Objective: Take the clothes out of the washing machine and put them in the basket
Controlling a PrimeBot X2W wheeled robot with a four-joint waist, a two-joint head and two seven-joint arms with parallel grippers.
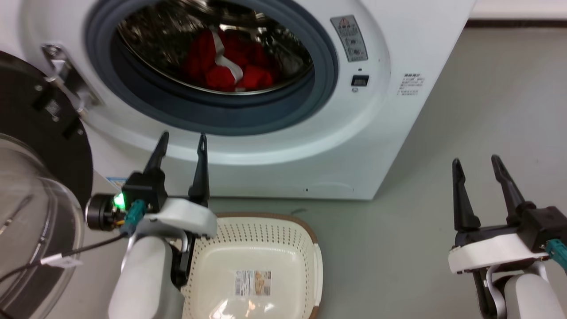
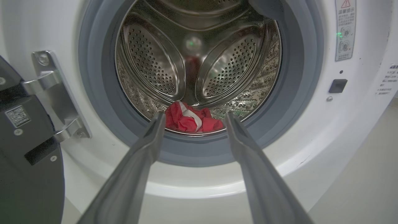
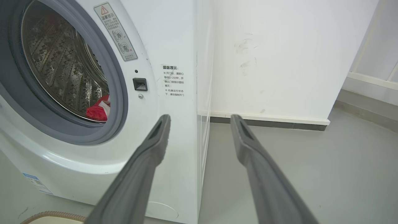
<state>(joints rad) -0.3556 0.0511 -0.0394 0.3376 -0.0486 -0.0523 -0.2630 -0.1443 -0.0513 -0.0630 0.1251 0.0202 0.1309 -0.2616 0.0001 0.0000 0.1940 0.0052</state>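
My left gripper [image 1: 184, 137] is spread, its two dark fingers apart with nothing between them. It hovers low in front of the washing machine [image 1: 398, 133], tips aimed at the round opening and just short of the grey gasket [image 2: 99, 93]. I judge it is lined up this way so the fingers can pass straight in over the gasket's lower lip. In the left wrist view the clothes [image 2: 186, 121] sit framed between my fingers. They are a bunched red heap with a white band across it, lying at the bottom of the steel drum [image 2: 149, 62] and close to its front edge. That looks like an easy first reach, though soft fabric may snag on the lip as it comes out. The door [image 1: 44, 146] is swung wide to my left on its hinge [image 2: 53, 93], so it leaves the path free. The basket [image 1: 270, 217] stands on the floor [image 1: 465, 110] right under my left forearm, just in front of the machine. It is empty, with the label on its bottom showing, and placed so the carry from drum to basket is short. My right gripper [image 1: 475, 159] is also spread and holds nothing. It is off to the right, over bare floor and well apart from the opening, and I judge it is parked there to keep clear. No garment has reached the basket yet.
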